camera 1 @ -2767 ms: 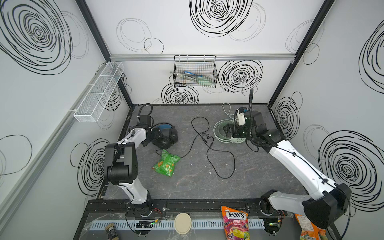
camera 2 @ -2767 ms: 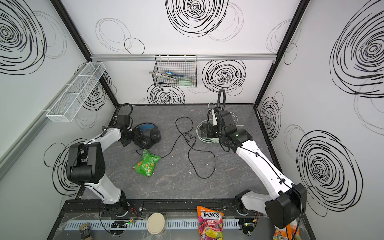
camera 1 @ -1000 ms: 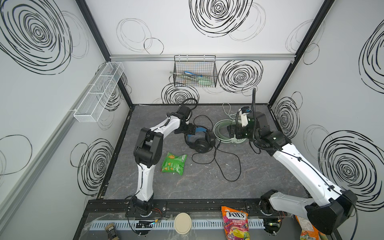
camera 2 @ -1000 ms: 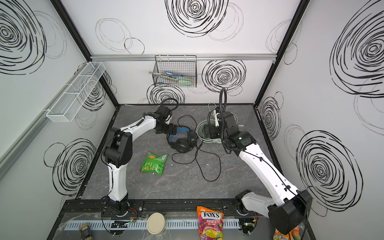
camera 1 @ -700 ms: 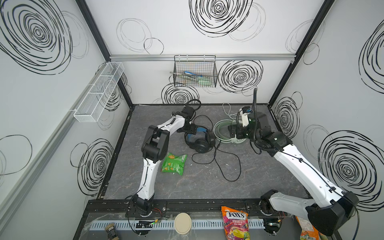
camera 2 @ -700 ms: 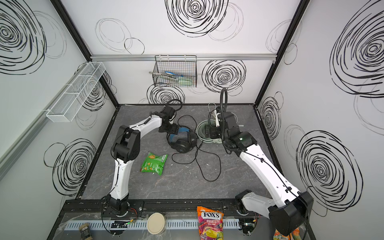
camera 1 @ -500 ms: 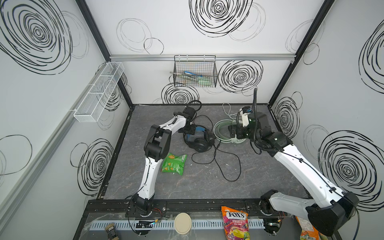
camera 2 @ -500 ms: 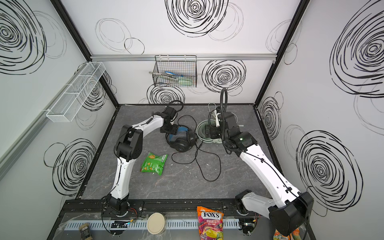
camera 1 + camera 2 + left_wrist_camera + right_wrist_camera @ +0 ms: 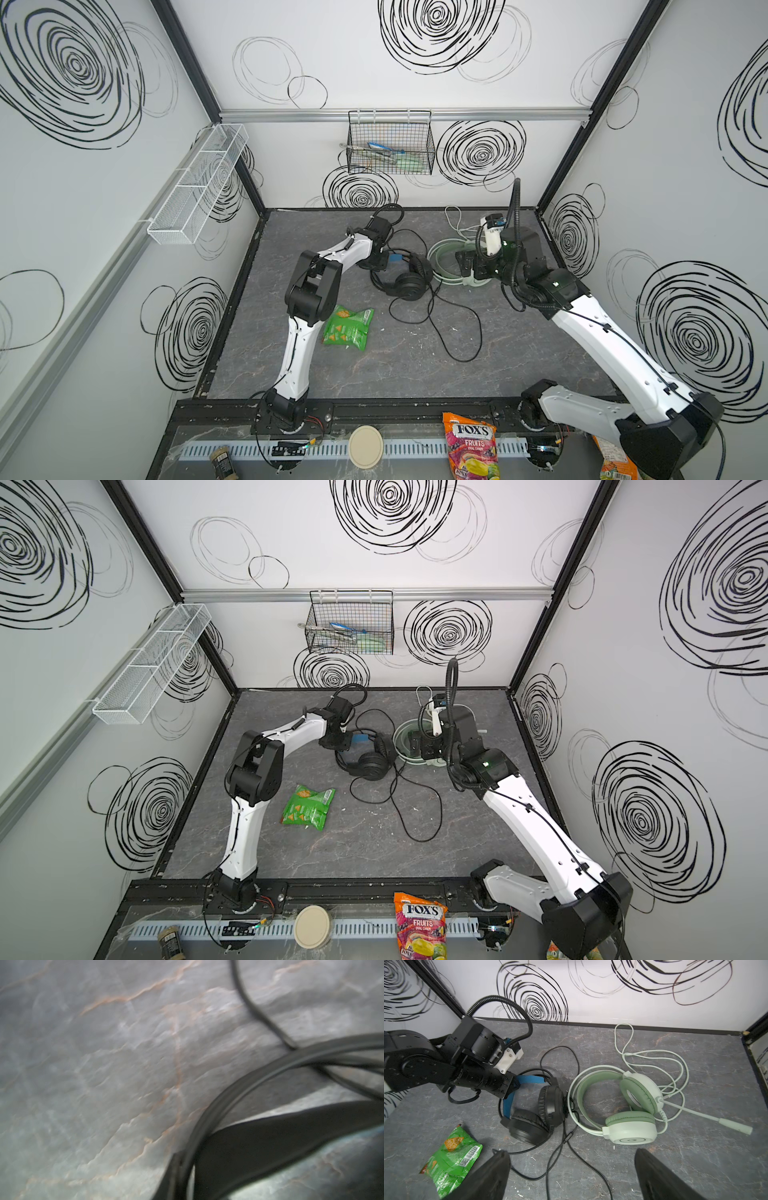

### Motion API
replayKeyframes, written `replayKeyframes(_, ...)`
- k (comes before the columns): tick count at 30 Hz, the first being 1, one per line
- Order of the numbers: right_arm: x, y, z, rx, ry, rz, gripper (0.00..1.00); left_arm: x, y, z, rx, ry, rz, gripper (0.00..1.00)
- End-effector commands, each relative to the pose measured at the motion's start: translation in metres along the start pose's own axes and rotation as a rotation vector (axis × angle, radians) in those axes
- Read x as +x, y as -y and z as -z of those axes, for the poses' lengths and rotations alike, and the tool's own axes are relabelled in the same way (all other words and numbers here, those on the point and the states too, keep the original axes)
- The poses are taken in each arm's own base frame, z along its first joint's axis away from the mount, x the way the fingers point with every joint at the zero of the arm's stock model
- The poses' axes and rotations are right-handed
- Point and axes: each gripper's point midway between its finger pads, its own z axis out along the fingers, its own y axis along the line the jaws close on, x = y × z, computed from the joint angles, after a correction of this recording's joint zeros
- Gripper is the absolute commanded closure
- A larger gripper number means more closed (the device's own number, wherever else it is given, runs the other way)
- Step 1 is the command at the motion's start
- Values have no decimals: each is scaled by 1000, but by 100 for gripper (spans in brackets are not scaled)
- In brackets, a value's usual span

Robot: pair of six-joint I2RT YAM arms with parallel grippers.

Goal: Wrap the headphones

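The black headphones [image 9: 409,284] [image 9: 529,1126] lie mid-table on their side, blue-lined headband towards my left gripper [image 9: 380,264] [image 9: 511,1086], which is shut on the top of that headband. Their black cable [image 9: 453,328] [image 9: 583,1159] loops loosely across the table. The left wrist view shows only blurred black hoops and cable [image 9: 228,1093] over the marbled surface. The mint green headphones [image 9: 446,259] [image 9: 629,1130] lie just right of them, their pale cable [image 9: 675,1068] in loose loops behind. My right gripper [image 9: 571,1153] [image 9: 467,266] hovers open above the green headset, holding nothing.
A green snack bag [image 9: 347,328] [image 9: 452,1159] lies in front of the black headphones. A black wire basket [image 9: 390,145] hangs on the back wall and a white mesh shelf [image 9: 195,187] on the left wall. A FOX'S candy bag [image 9: 471,444] and a round lid [image 9: 365,446] sit past the front rail.
The black headphones have moved from the left side to the middle, beside the green ones. In the last second my left gripper closed on their headband. The right arm barely moved.
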Motion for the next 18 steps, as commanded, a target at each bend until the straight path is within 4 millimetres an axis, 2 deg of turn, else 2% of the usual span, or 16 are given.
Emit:
replayKeyframes(1, -17, -16, 14, -106, 82, -4, 3, -27, -13, 50, -46, 138, 42, 100)
replayKeyframes(6, -17, -31, 26, -204, 101, -9, 3, -48, -28, 129, -120, 320, 74, 100)
replayKeyframes(11, -16, -49, 47, -336, 139, -28, 3, -62, -41, 241, -221, 563, 104, 100)
replayKeyframes(13, -15, -61, 55, -415, 134, -37, 3, -62, -36, 286, -226, 663, 108, 100)
replayKeyframes(18, -17, -73, 63, -488, 131, -35, 3, -49, -22, 373, -226, 833, 141, 100)
